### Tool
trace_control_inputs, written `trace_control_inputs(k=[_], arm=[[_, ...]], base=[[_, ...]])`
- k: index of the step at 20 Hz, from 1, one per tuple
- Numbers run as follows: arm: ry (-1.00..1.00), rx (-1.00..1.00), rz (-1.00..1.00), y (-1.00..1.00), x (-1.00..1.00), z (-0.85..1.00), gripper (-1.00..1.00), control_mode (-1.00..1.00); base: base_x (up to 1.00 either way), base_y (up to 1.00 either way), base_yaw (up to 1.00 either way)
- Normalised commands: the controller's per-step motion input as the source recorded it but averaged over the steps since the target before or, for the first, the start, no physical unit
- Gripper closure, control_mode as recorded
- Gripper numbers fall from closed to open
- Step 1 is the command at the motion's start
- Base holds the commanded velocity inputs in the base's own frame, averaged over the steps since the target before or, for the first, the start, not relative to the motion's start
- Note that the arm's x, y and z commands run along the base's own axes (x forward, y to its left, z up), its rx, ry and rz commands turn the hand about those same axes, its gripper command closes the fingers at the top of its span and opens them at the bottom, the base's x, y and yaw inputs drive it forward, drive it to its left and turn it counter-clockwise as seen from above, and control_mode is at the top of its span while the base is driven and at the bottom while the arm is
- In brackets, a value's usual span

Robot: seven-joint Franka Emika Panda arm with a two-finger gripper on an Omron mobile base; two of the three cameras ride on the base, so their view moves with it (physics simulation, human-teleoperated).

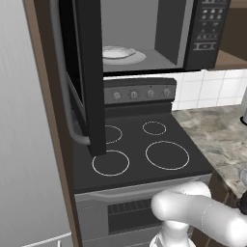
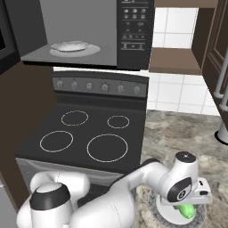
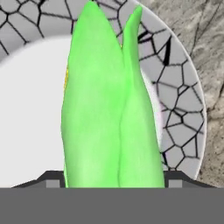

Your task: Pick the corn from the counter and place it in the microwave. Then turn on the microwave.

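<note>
Your claw (image 2: 189, 209) is down over the corn (image 3: 109, 109) on its plate (image 3: 175, 87) on the counter (image 2: 178, 129); grip unclear. Microwave (image 1: 144, 34) hangs open.

I see the counter (image 3: 205, 87), grey-beige marbled stone, to the right of my fingertips. Directly on it sits a round plate (image 3: 175, 78), white in the middle with a cracked-mosaic rim, spreading out under and ahead of the fingers. In the right base view the same counter (image 2: 178, 133) runs right from the stovetop (image 2: 84, 133).
</note>
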Motion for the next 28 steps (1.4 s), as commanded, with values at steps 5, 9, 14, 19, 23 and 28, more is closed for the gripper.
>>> trace_control_inputs(k=[5,9,14,19,23,28], arm=[[-0.07,-0.09,0.0,0.71,-0.43,0.8,1.0,-1.0],[-0.06,-0.05,0.0,0.71,-0.46,1.0,1.0,-1.0],[0.0,-0.01,0.0,0.92,-0.33,0.92,1.0,-1.0],[-0.03,0.0,0.01,1.0,-0.02,0.64,1.0,-1.0],[-0.12,0.0,0.06,0.95,0.0,0.61,1.0,-1.0],[-0.15,0.0,0.09,0.73,0.03,0.65,1.0,-1.0]], base=[[0.0,0.0,0.0],[0.0,0.0,0.0],[0.0,0.0,0.0],[0.0,0.0,0.0],[0.0,0.0,0.0],[0.0,0.0,0.0]])
